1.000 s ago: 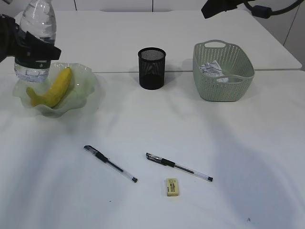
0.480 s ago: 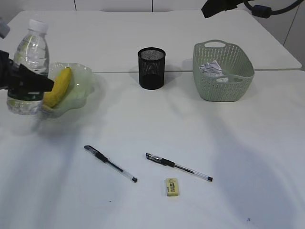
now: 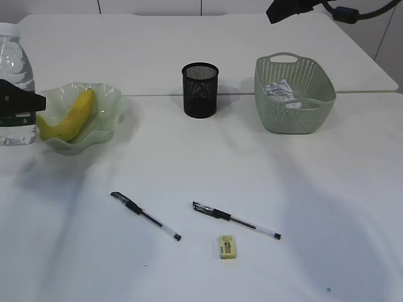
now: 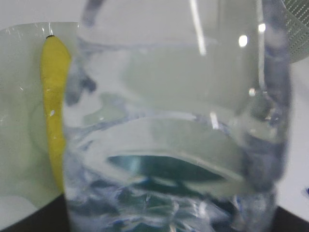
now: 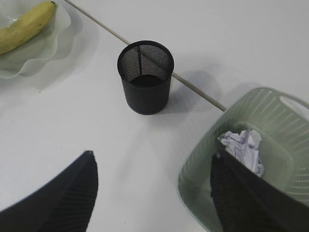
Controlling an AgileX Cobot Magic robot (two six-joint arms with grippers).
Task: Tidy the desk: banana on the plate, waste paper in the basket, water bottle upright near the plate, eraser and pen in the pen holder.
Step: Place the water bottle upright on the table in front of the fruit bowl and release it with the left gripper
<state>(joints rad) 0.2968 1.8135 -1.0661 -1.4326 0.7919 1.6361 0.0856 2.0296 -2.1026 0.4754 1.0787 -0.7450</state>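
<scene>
Left gripper [image 3: 16, 102]: clamped round the middle of the water bottle [image 3: 14, 82] at the far left edge of the exterior view; only a black part of it showed against the bottle.
Water bottle: stood upright, just left of the plate [image 3: 107, 123]; whether its base touched the table [image 3: 252, 163] could not be told. In the left wrist view the bottle [image 4: 178, 125] filled nearly the whole frame.
Banana [image 3: 68, 117]: lay in the plate, stem end toward the back; also seen behind the bottle in the left wrist view [image 4: 54, 101].
Right gripper [image 5: 154, 193]: fingers spread wide with nothing between them, held high above the table over the space between the pen holder [image 5: 145, 76] and the basket [image 5: 289, 140].
Waste paper [image 3: 278, 91]: crumpled, inside the basket [image 3: 321, 110].
Pen holder [image 3: 201, 89]: upright, between plate and basket.
Pens: one [image 3: 145, 216] lay left of the other [image 3: 236, 220], both on the near part of the table, apart from each other.
Eraser [image 3: 228, 246]: flat on the table, just in front of the right pen.
</scene>
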